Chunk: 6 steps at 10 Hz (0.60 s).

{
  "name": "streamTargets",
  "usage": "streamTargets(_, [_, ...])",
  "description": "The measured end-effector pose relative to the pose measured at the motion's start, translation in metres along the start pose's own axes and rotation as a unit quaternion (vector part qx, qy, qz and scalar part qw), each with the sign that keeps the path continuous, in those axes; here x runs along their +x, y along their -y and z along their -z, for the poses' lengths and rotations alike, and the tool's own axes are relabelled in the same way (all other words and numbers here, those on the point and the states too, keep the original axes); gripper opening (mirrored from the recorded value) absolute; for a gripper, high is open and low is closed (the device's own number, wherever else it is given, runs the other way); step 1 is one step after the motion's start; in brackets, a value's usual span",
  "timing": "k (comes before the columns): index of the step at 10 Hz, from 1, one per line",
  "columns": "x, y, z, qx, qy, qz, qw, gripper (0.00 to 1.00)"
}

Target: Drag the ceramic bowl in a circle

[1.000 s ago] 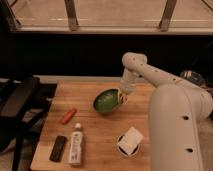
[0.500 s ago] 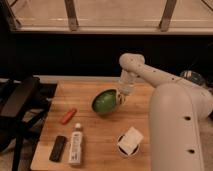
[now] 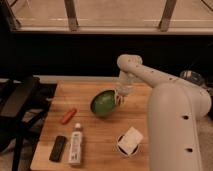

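Fingers of the gripper point(image 3: 119, 99) look clamped on the right rim of the bowl point(image 3: 104, 102), though you cannot see how wide the gap between them is. You have one green bowl, tilted, with its right side lifted at the gripper and its left side down on the table point(image 3: 95, 145). It sits near the middle of the wooden top, a little toward the far side.

Count outward from it. One small red item point(image 3: 68, 115) lies to the left and slightly nearer, apart from the bowl. One white bottle point(image 3: 76, 144) lies flat near the front left, and one dark flat item point(image 3: 58, 148) lies just beside it on its left, close to the near edge. One small dark dish point(image 3: 127, 145) with a white box point(image 3: 130, 139) in it sits near and to the right of the bowl, well apart from it.

You have bare wood on the far side of the bowl up to the far edge, and more bare wood between the bowl and the bottle. The arm point(image 3: 150, 77) comes in from the right. A dark frame point(image 3: 17, 100) stands off the table's left edge.
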<state>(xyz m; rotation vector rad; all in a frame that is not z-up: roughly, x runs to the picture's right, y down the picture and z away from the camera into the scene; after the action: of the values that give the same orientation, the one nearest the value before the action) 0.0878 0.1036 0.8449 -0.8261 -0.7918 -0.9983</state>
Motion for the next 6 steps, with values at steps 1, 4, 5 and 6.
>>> streamTargets(1, [-0.009, -0.002, -0.008, -0.001, 0.012, 0.007, 0.9999, 0.0])
streamTargets(4, [-0.047, -0.019, -0.028, 0.003, 0.037, 0.014, 0.9992, 0.0])
streamTargets(5, [-0.061, -0.032, -0.034, 0.002, 0.043, 0.007, 0.999, 0.0])
streamTargets(6, [-0.07, -0.047, -0.037, 0.001, 0.048, -0.005, 0.9988, 0.0])
